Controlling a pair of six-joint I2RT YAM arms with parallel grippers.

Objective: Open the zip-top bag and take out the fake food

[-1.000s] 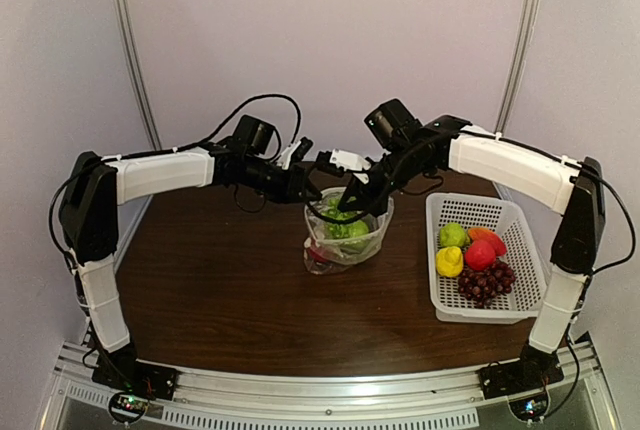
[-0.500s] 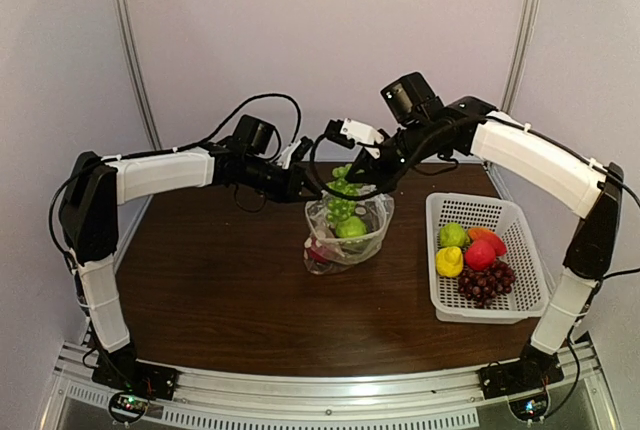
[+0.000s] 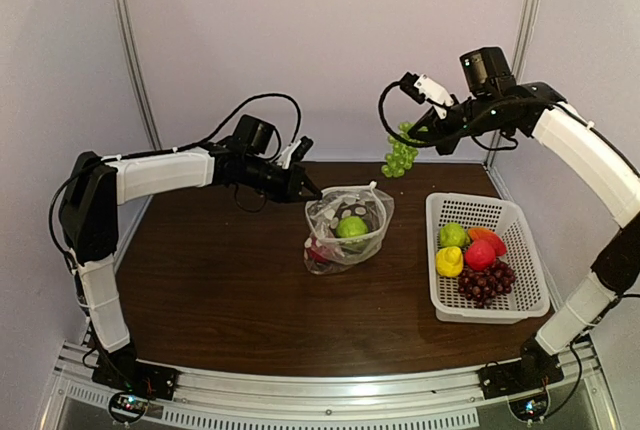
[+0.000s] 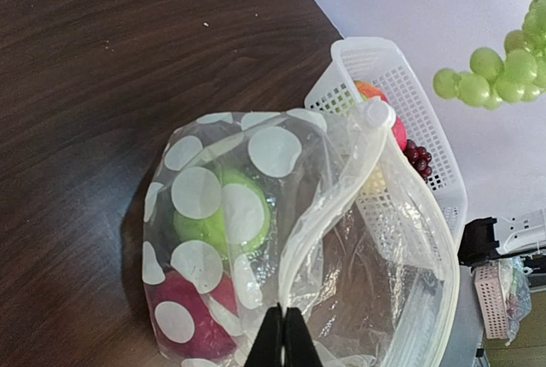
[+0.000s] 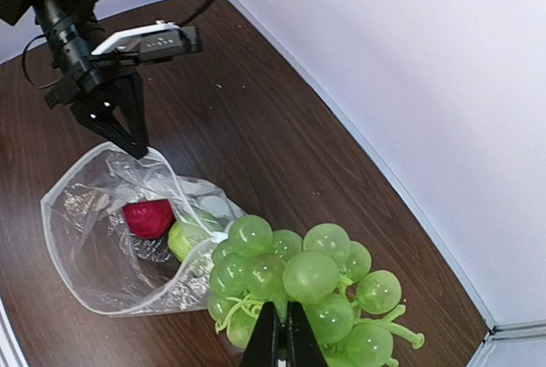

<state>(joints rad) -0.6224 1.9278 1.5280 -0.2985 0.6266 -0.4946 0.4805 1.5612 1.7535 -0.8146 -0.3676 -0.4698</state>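
Observation:
The zip-top bag [image 3: 345,235] stands open in the middle of the table, clear with white dots [image 4: 256,149]. My left gripper [image 3: 311,193] [image 4: 284,333] is shut on the bag's rim at its left side. A green apple [image 3: 351,226] [image 4: 213,218] and a red fruit [image 3: 318,253] [image 5: 148,218] lie inside. My right gripper [image 3: 414,134] [image 5: 282,333] is shut on a green grape bunch [image 3: 398,158] [image 5: 299,277] and holds it in the air, to the back right of the bag [image 5: 111,247].
A white perforated basket [image 3: 470,199] [image 4: 375,64] stands at the right with a yellow lemon [image 3: 449,261], a green fruit [image 3: 453,235], red and orange fruits and purple grapes [image 3: 486,282]. Grey walls close the back and sides.
My right gripper has lifted the green grape bunch out of the bag and carried it up and to the right. The left gripper has kept hold of the bag's rim.

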